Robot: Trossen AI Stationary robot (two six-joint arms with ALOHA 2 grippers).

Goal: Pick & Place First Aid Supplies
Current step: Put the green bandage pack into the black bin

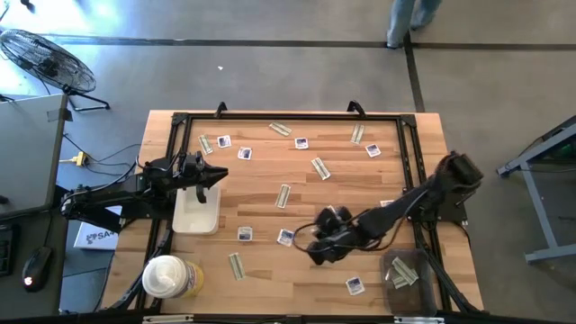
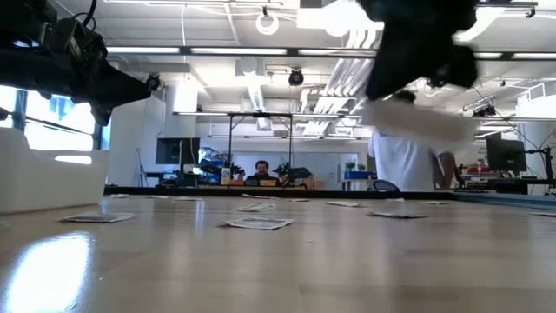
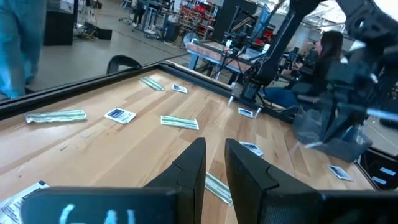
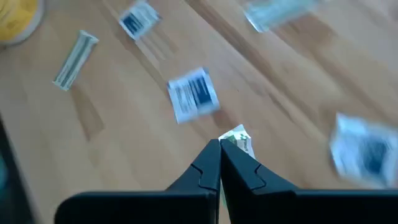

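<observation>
Small first aid packets lie scattered flat on the wooden table: square white ones with dark print, such as one [image 1: 245, 234] and another [image 4: 193, 94], and pale grey-green strips, such as one [image 1: 283, 195] and another [image 3: 180, 122]. My right gripper [image 1: 315, 245] hangs over the table's near middle, shut on a pale green strip [image 4: 239, 142]. My left gripper [image 1: 211, 173] hovers above the far end of the white tray [image 1: 198, 219]. Its fingers stand a narrow gap apart [image 3: 215, 163] and hold nothing. My right gripper pinches the pale green strip between its two fingers, and one end of the strip [image 4: 241, 144] sticks out past the fingertips [image 4: 208, 163]. The fingers point down at the table from above. The strip is lifted clear of the wood.
A large round white-lidded tub [image 1: 166, 274] stands near the table's near left corner. A dark bin [image 1: 405, 274] with strips in it sits at the near right. A black frame [image 1: 288, 115] runs along the table's edges. People show in the room beyond [image 2: 261, 171].
</observation>
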